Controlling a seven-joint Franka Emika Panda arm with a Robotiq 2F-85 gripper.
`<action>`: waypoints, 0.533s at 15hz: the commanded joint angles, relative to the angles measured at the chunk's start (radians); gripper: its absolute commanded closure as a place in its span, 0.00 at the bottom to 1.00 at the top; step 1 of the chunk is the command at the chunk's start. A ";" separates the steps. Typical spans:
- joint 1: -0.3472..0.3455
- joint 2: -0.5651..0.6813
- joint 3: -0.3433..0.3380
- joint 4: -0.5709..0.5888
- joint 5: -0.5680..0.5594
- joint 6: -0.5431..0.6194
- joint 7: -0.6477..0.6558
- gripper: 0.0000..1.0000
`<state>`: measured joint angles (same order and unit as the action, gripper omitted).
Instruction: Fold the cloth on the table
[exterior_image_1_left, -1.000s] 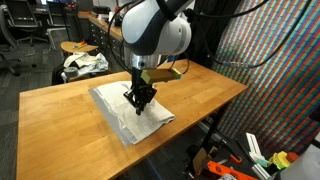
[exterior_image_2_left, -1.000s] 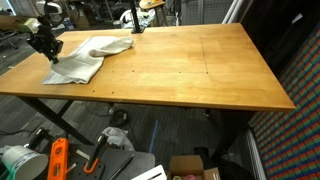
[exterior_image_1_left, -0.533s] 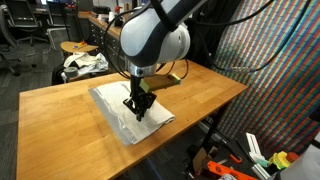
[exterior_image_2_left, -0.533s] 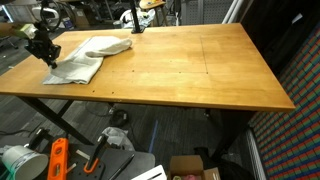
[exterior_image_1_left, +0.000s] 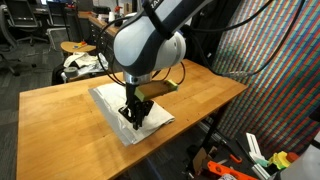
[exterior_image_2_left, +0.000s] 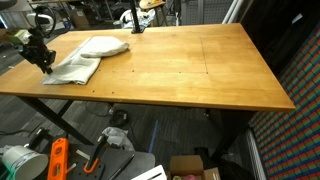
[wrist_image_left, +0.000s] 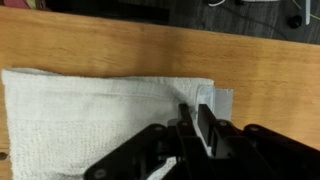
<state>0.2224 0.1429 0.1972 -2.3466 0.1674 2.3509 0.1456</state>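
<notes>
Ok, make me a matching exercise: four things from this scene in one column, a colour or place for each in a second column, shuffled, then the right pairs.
1. cloth
2. table
3. stool
4. gripper

A. round, standing off the table
B. black, down on the cloth
C. light-brown wood top
D. white, wrinkled, lying near one table edge

Pairs: 1-D, 2-C, 3-A, 4-B
</notes>
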 joint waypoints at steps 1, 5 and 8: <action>0.000 -0.004 0.001 0.019 -0.022 -0.016 0.013 0.50; -0.035 -0.065 -0.006 0.068 0.040 -0.111 -0.053 0.20; -0.076 -0.077 -0.033 0.167 0.102 -0.187 -0.095 0.01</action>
<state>0.1855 0.0980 0.1878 -2.2661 0.2089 2.2513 0.1051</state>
